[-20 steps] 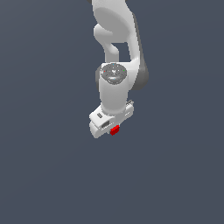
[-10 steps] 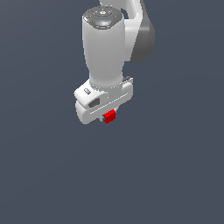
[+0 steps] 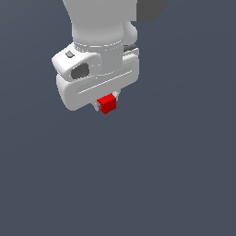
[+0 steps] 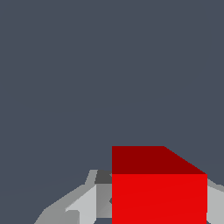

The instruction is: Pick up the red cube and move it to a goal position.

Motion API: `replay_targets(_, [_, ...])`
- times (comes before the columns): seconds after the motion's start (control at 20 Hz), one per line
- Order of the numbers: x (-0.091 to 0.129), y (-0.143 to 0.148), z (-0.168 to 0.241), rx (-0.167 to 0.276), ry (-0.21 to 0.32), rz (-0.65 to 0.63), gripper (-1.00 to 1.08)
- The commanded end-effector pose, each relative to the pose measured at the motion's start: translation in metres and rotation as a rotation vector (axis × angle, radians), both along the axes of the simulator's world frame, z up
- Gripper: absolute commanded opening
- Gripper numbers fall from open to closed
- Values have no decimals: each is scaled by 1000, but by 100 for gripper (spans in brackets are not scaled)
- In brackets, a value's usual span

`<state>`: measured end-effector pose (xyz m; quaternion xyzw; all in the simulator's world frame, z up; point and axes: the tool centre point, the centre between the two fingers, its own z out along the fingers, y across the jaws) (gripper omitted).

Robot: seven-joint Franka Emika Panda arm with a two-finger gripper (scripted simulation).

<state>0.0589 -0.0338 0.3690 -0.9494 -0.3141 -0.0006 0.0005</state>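
While it hangs in mid-air, the hand (image 3: 107, 104) is clamped on the red cube (image 3: 108, 103).

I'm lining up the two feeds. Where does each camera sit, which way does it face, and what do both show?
Exterior view: off the arm, facing the white arm and claw against plain grey.
Wrist view: on the wrist, looking along the fingers at grey background.
Shared: the cube held in the claw.
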Motion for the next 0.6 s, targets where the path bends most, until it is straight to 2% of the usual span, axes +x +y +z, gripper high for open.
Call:
replay_targets(0.0, [2,-4,20,0,1,0,-100])
replay_targets(0.55, [11,-14,74,-1,1,-1,-100])
